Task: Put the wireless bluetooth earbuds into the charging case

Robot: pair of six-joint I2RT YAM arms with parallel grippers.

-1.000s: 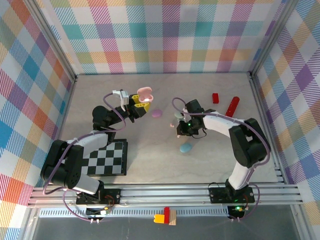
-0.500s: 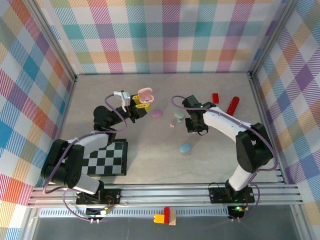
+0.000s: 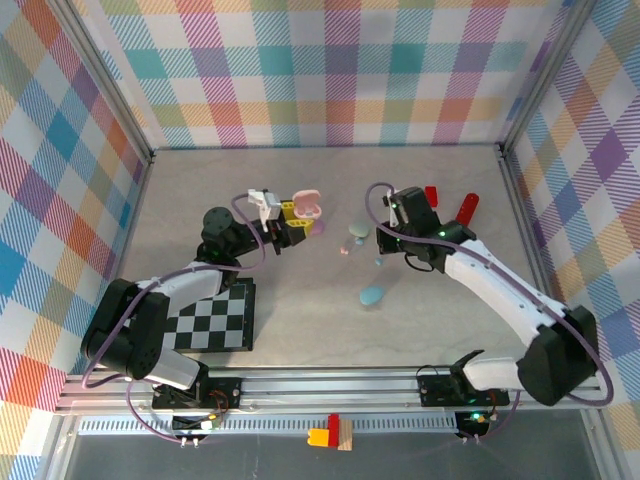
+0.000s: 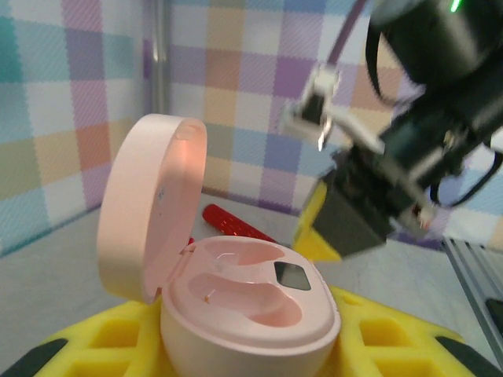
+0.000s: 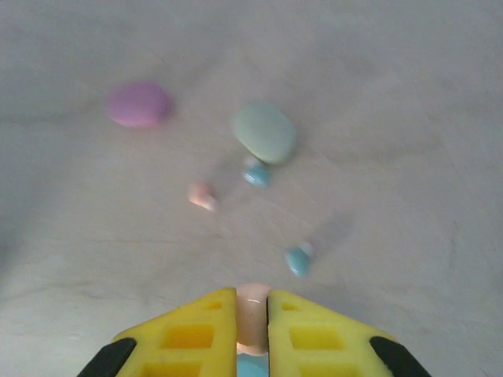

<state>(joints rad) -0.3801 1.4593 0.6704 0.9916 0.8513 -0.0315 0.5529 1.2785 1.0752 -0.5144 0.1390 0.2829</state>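
R gripper (image 5: 251, 295) rose w/ pink earbud (image 5: 252, 320) pinched; L gripper (image 3: 289, 214), clamping open pink case (image 4: 250, 314), shifted right.

Right pincer (image 5: 251, 302) pinching pink earbud (image 5: 252, 316); mint case (image 5: 264, 131), purple case (image 5: 139, 104) beyond.

We see a pale, faintly veined table (image 3: 300, 330) enclosed on three sides by walls (image 3: 330, 70) of pastel plaid. Metal posts (image 3: 100, 78) mark the far corners, and ribbed metal rails (image 3: 330, 390) run along the near edge. Lighting is even, with soft shadows.
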